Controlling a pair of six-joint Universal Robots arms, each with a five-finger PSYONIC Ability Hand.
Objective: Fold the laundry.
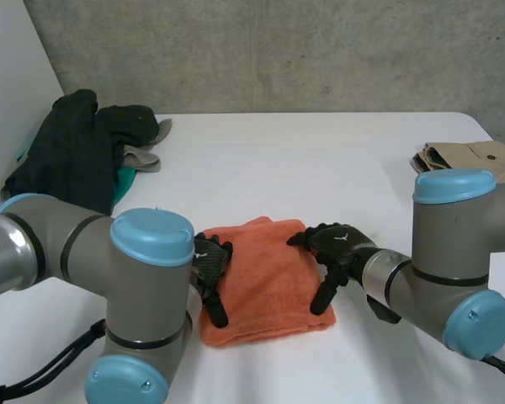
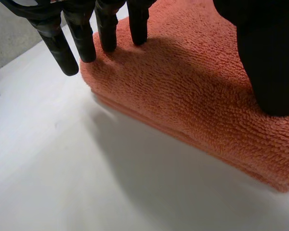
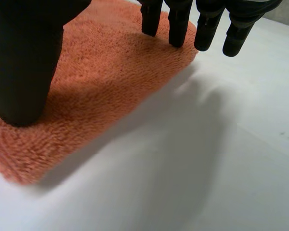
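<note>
A folded orange towel (image 1: 265, 282) lies on the white table (image 1: 320, 168) in front of me, between my two arms. My left hand (image 1: 210, 265) rests on its left edge, open, with straight fingers (image 2: 108, 29) pressing down on the terry and the thumb (image 2: 269, 62) set on the towel's top. My right hand (image 1: 332, 248) is on the towel's right edge, open as well. Its fingers (image 3: 178, 24) reach over the towel's far corner and its thumb (image 3: 24, 67) presses on the cloth (image 3: 101, 72). The towel (image 2: 192, 91) shows stacked layers along its side.
A heap of dark green and black clothes (image 1: 80, 147) sits at the table's far left. A folded tan garment (image 1: 471, 160) lies at the far right edge. Bare table stretches beyond the towel and in front of it.
</note>
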